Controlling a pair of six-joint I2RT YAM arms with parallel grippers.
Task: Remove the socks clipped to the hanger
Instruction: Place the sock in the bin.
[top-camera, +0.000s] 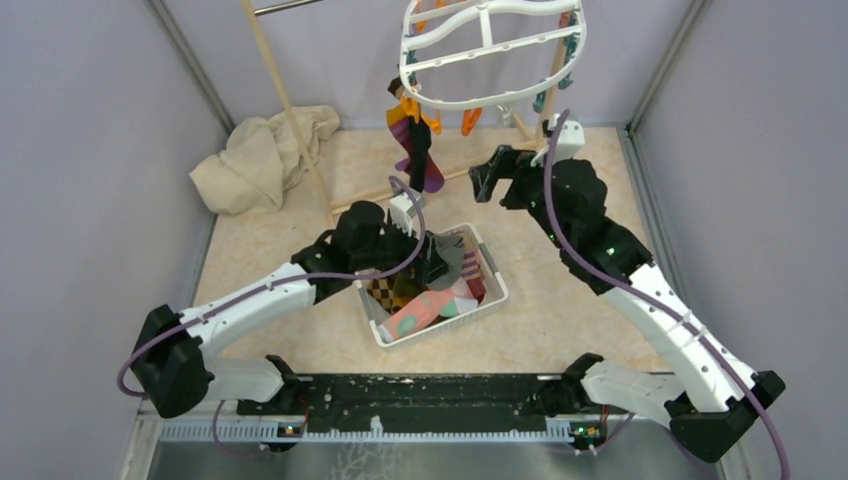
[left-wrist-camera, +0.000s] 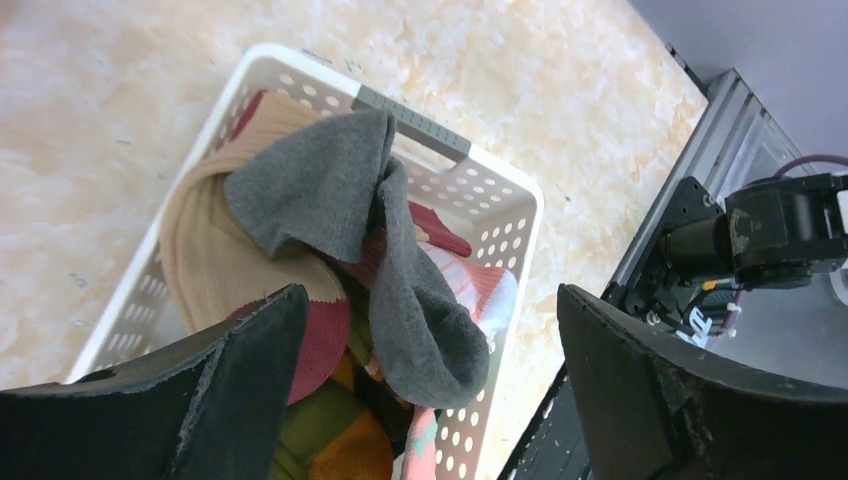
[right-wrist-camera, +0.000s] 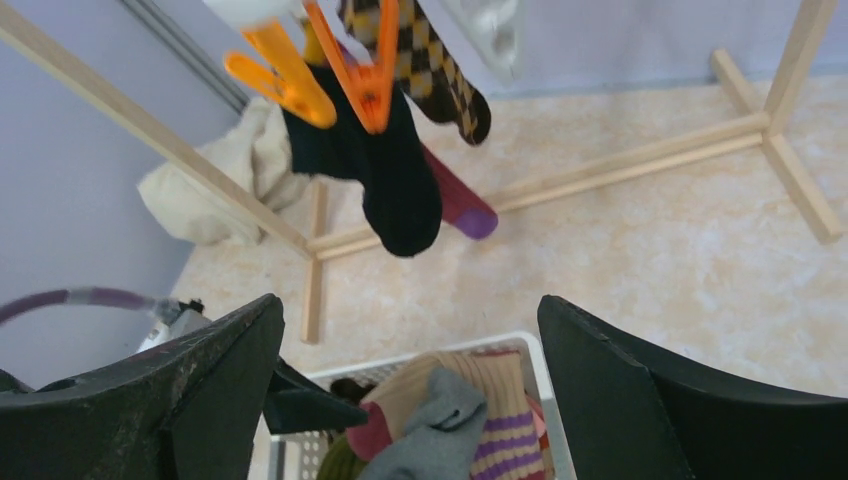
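Grey sock (left-wrist-camera: 320, 185) lay in the basket (left-wrist-camera: 505, 180) beneath our wide-open left claw (left-wrist-camera: 430, 300); our right claw (right-wrist-camera: 410, 305) gaped empty near the clipped socks (right-wrist-camera: 400, 190).

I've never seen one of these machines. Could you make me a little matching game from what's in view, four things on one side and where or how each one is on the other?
Things:
1. grey sock
2. black sock
3. cream cloth
4. left tool

Places or states:
A. crumpled in a heap at the far left
B. open, above the basket
C. hanging from an orange peg
D. lying on top inside the basket

Pairs: 1-D, 2-C, 3-A, 4-B
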